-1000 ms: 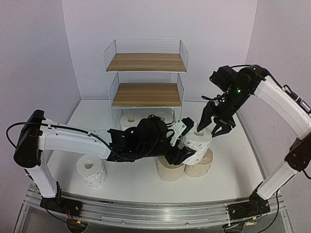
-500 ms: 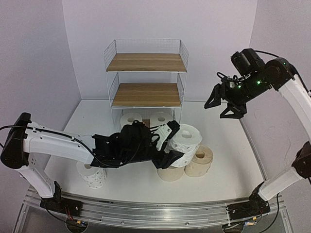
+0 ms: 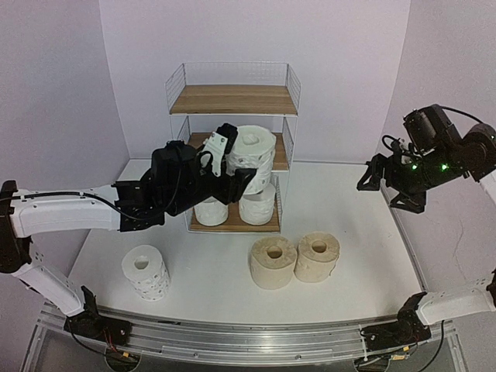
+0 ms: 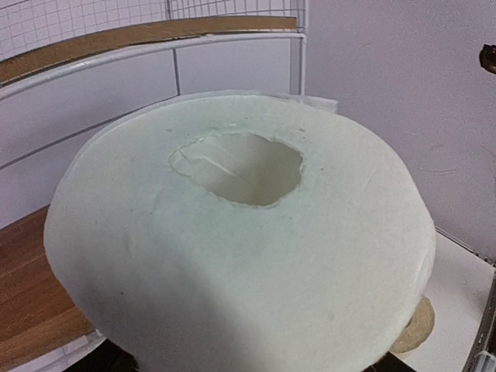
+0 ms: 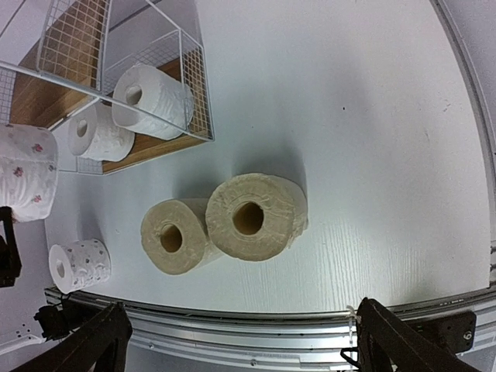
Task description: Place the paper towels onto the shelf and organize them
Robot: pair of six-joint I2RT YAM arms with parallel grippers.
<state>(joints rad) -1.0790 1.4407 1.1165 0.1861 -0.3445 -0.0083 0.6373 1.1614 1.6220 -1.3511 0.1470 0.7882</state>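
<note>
Left fingers (image 3: pixel 218 144), roll (image 3: pixel 253 149) now at shelf (image 3: pixel 232 99)

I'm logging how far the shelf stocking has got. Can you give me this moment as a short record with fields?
left gripper: shut on a printed roll, lifted to the middle level of the shelf
right gripper: open, empty, far right
bottom board: two white rolls
top board: nothing on it
table: two beige rolls side by side; other printed roll front left
not yet shelved: four, counting the held one
</note>
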